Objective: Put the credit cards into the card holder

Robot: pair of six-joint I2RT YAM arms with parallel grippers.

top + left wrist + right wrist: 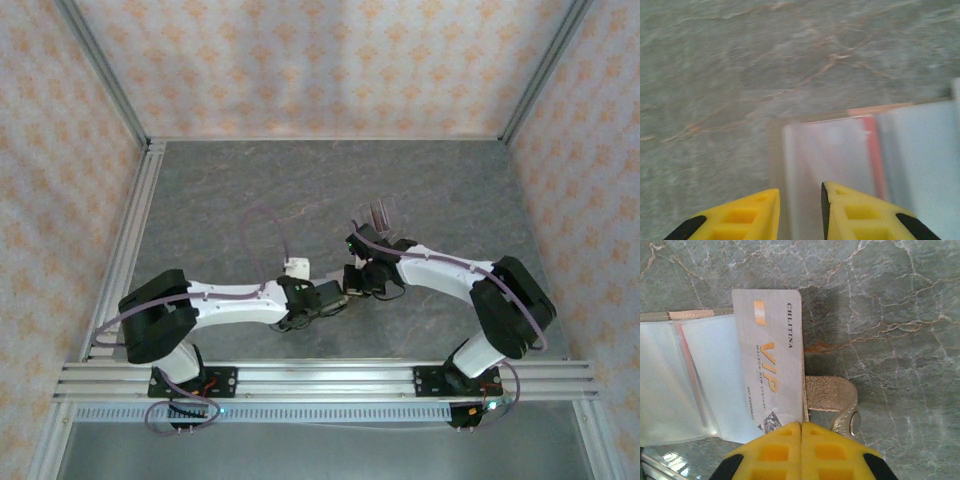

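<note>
The card holder (675,375) lies open on the table, with clear plastic sleeves, a thin red stripe and an olive-tan rim. Its tan snap tab (832,400) sticks out on the right. A pale grey card (771,355) with gold VIP lettering lies flat on the sleeves, its near corner hidden under my fingers. My right gripper (801,426) is shut, and a thin tan edge of the holder beside the card runs into its seam. My left gripper (800,200) hovers open over the sleeves (840,150), with the sleeve's left edge below the gap. Both grippers (352,284) meet mid-table.
A clear plastic slotted stand (380,213) stands just behind the right gripper. The grey marbled tabletop (220,190) is bordered by aluminium rails (130,240) and patterned walls. Bare stone lies to the left and far back.
</note>
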